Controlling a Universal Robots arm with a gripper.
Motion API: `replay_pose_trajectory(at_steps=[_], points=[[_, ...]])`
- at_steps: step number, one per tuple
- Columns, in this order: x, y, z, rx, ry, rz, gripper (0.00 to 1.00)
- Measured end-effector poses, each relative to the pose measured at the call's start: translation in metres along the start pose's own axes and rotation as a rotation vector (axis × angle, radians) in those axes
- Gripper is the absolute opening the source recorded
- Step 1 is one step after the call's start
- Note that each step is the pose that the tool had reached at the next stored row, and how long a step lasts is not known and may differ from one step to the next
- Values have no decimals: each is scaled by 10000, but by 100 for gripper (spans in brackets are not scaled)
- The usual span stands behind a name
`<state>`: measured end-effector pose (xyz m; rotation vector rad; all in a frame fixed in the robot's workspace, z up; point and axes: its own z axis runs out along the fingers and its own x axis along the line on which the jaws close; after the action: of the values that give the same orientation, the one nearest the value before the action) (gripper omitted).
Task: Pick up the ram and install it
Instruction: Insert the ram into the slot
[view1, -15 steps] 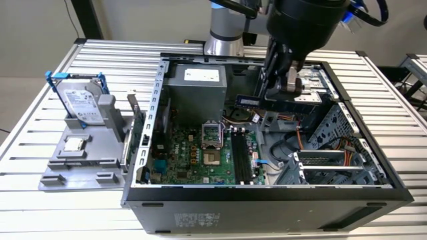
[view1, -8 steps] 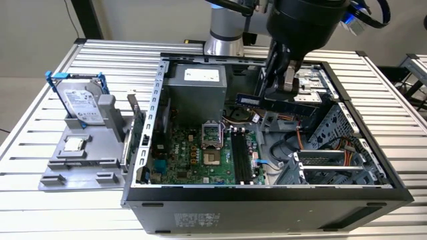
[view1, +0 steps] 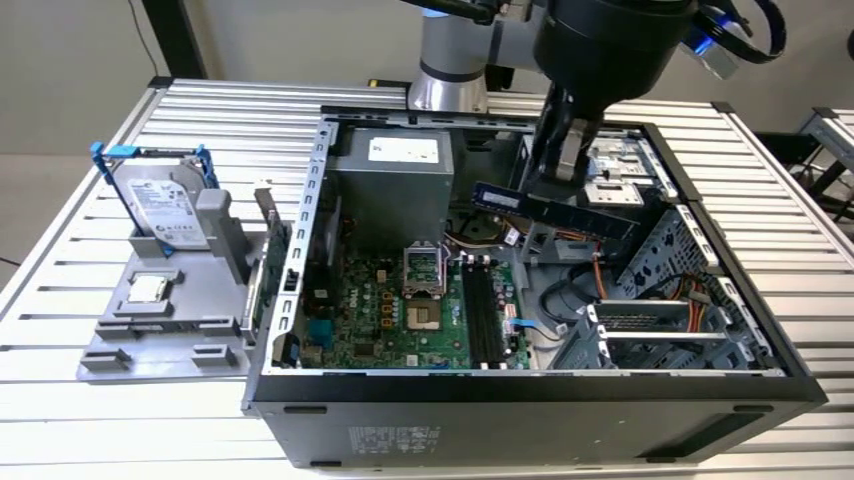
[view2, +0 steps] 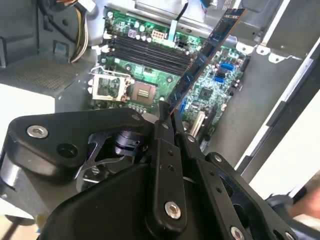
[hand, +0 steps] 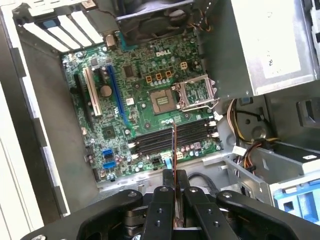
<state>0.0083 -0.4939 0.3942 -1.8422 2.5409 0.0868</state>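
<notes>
Holds long, thin dark blue ram stick (view2: 205, 50) in shut jaws of black gripper (view2: 167, 117), clear of black motherboard slots (hand: 172, 137); tilted, risks jamming in a slot.

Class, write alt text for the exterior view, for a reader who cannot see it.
The fingers of a robot arm hold a ram stick at a tilt over an open computer case with a green motherboard inside. At the exterior view's left, a hard drive in a blue frame stands on a grey holder beside the case.
</notes>
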Motion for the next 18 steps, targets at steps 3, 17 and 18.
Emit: replay_pose_trajectory(at_steps=[3, 17, 18], points=[[0, 0, 0, 22, -28, 643, 0], [0, 0, 0, 88, -112, 2578, 0], [0, 0, 0, 93, -118, 2705, 0]])
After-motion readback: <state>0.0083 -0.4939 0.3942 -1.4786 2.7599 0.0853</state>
